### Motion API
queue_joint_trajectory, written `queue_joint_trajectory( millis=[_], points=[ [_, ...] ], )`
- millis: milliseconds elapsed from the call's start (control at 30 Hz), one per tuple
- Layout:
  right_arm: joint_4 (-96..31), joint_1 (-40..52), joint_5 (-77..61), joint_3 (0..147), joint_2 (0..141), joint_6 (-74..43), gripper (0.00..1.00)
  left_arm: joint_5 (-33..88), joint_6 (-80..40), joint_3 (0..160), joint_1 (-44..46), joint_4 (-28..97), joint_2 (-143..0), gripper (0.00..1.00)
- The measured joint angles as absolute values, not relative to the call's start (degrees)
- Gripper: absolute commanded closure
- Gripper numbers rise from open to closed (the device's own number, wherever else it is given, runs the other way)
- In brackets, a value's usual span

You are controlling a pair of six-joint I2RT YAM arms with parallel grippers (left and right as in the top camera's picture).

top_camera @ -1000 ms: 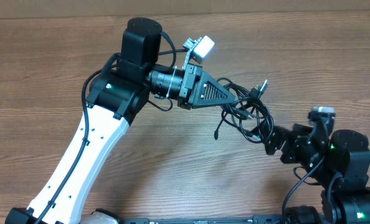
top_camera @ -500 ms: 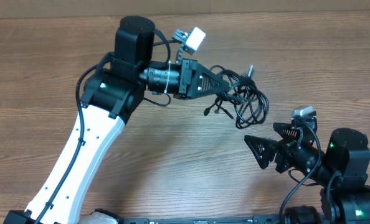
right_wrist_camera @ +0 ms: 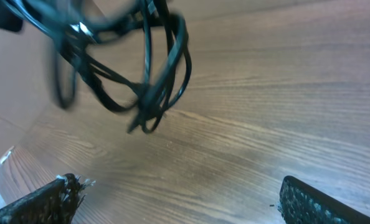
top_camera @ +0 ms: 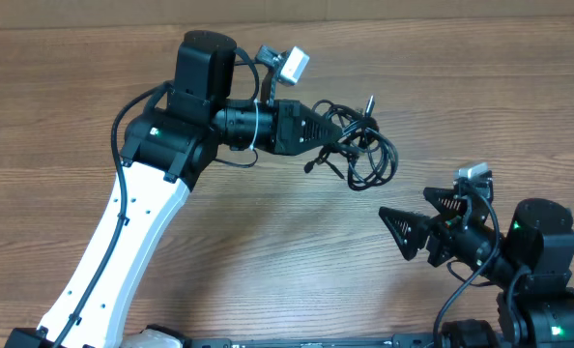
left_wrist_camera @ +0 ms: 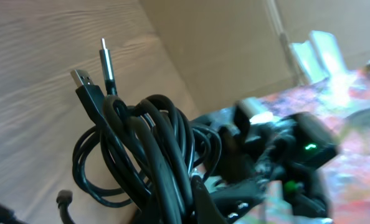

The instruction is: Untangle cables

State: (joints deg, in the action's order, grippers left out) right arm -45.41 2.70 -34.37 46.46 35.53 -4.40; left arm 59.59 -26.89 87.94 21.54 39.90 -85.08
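Left arm (top_camera: 142, 208) reaching to upper centre, its jaws pinching bunched black cables (top_camera: 366, 155) over the wooden surface (top_camera: 480, 87), right arm (top_camera: 538, 253) lower right, jaws spread wide, apart from the bundle.

A thick bunch of black cables (left_wrist_camera: 151, 149) fills the middle, looping over itself above the wooden worktop (left_wrist_camera: 29, 56). 2 plugs stick up from it: a slim metal-tipped one (left_wrist_camera: 106, 62) and a wider flat one (left_wrist_camera: 85, 84) just beside it. Behind, blurred, stands a dark robot arm (left_wrist_camera: 297, 146) with a green light.
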Motion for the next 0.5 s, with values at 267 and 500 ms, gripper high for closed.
queue_joint_trajectory(
  millis=[267,500],
  points=[
    [-44.1,2.7,-36.0,46.5,35.5,-6.0,0.00,54.6,-6.6,87.9,22.7,44.3,-85.1,0.96],
    [-41.6,2.7,-35.7,46.5,35.5,-10.4,0.00,54.1,8.6,87.9,26.1,48.3,-85.1,0.96]
  ],
)
